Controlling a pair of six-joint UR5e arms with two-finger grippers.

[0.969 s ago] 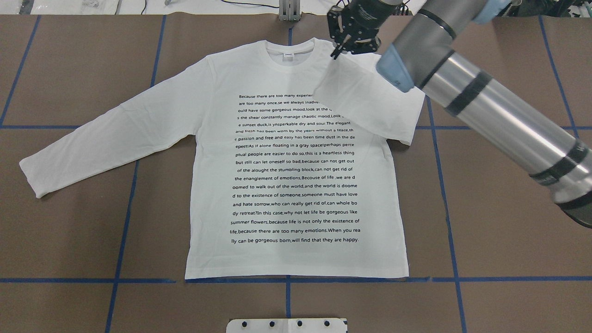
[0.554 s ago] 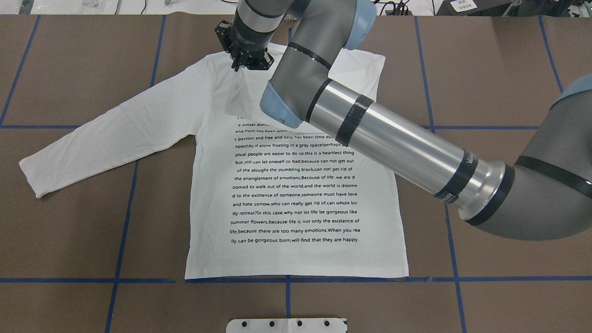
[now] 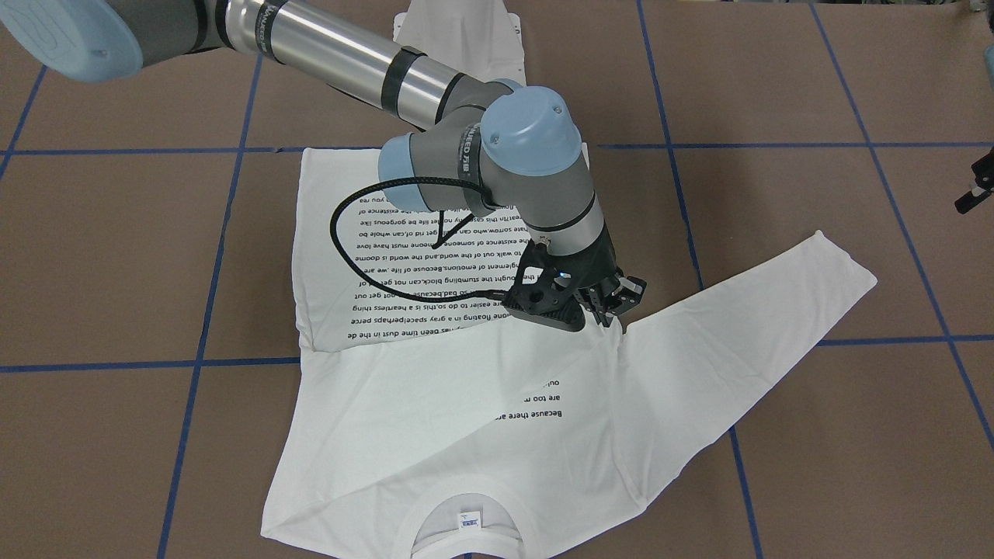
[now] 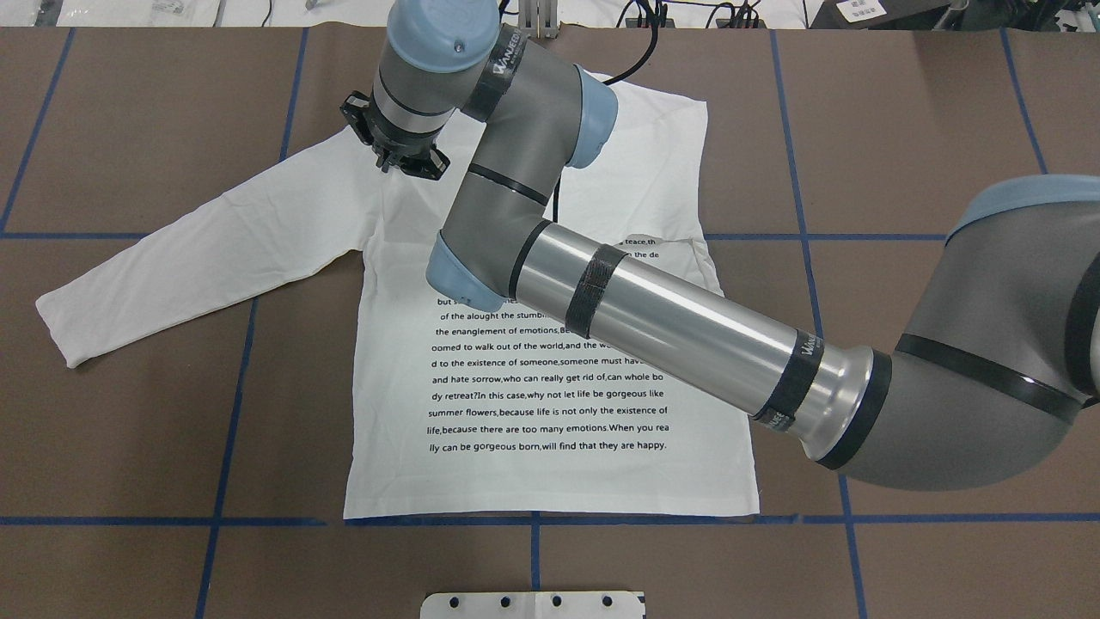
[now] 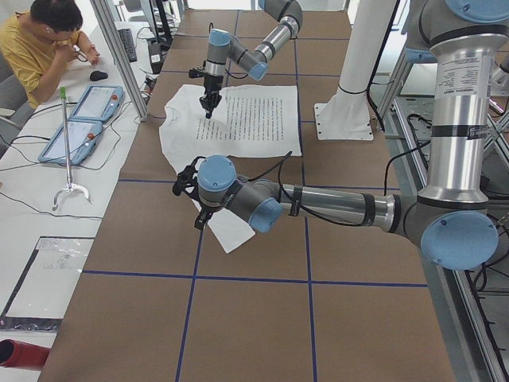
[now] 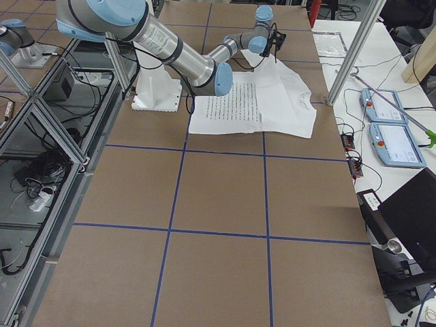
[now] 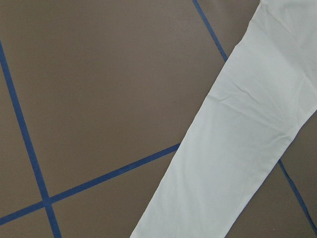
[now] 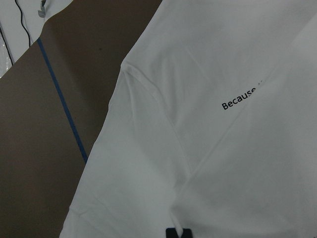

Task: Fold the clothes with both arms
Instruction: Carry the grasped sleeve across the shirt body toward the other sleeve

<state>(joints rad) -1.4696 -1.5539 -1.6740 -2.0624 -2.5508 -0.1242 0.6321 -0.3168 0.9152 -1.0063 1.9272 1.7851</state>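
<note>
Closest to the robot's base lies the bottom edge of the white T-shirt [image 4: 533, 387]. It is spread flat on the brown table [image 4: 129, 447], with the words facing up. Flat cloth is easy to fold, so I think that is why it lies like this.

A bit farther out, the left sleeve [image 4: 198, 249] sticks out to the side, long and straight. The left claw [image 5: 202, 216] hangs over the end of that sleeve and does not touch it. It looks like it is waiting for its turn. This claw is wide open.

Farther on, the right arm [image 4: 670, 327] reaches all the way across the shirt. Under it, the other side of the shirt is turned over onto the chest. This folded-over part [image 3: 404, 388] hides the top lines of the words.

At the far left shoulder is the right claw [image 3: 609, 310]. It points down onto the cloth. Its two fingers are almost together, with a thin bit of white cloth between the tips. So I think it is pinching the shirt and holding the fold in place there.

Farthest of all is the round collar [image 3: 464, 519], lying flat with its little tag showing.
</note>
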